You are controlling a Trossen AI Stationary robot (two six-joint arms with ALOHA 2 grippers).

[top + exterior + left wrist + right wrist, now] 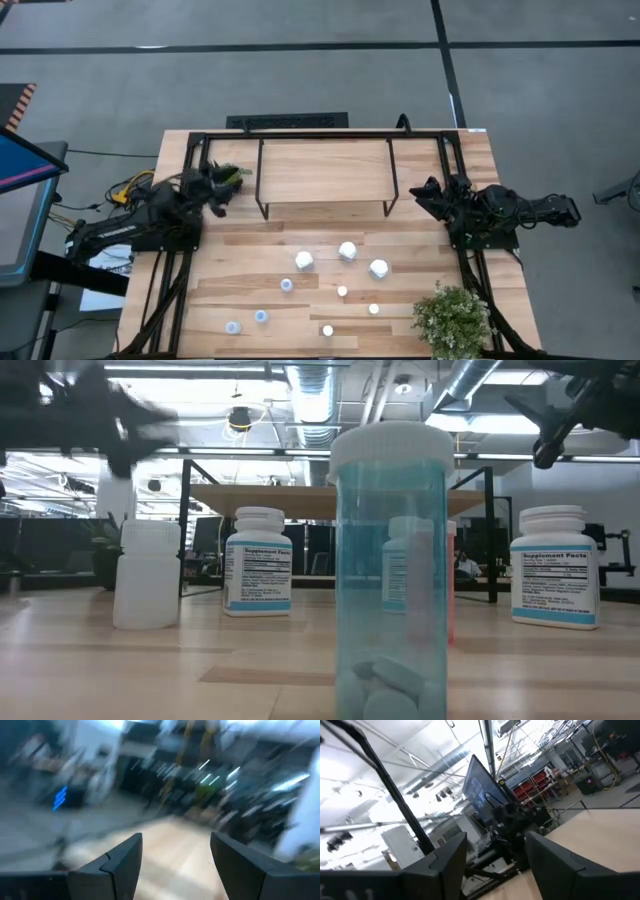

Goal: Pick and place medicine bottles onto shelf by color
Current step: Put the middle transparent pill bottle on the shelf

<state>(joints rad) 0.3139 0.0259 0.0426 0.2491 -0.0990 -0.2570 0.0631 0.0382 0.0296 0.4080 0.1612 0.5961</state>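
At the very front of the low view, right in the middle, stands a see-through blue round bottle with a white cap [390,570], and blue pills lie in its bottom. Behind it on the plank table [240,262] stand four white bottles: a plain one [147,575] at the left, one with a blue label [259,562] next to it, a labelled one seen through the blue bottle, and another labelled one [556,567] at the right.

From above, the three big labelled bottles [347,251] sit in a loose row in the middle of the picture. Lower left of them are three small blue-capped bottles [260,316], well apart from each other. Lower right of them are three small bottles with pale yellow caps [342,291]. A bushy green plant [452,318] fills the lower right corner of the table.

Farther back, in the upper middle of the high view, is the low light-wood shelf on thin black legs [325,168]. No bottle is on it.

The left gripper [217,200] is at the left end of the shelf, near a small green plant [232,175]. Its two dark fingers [125,862] stand apart with nothing between them. The right gripper [427,193] is at the right end of the shelf. Its dark fingers [451,857] are also apart and hold nothing.
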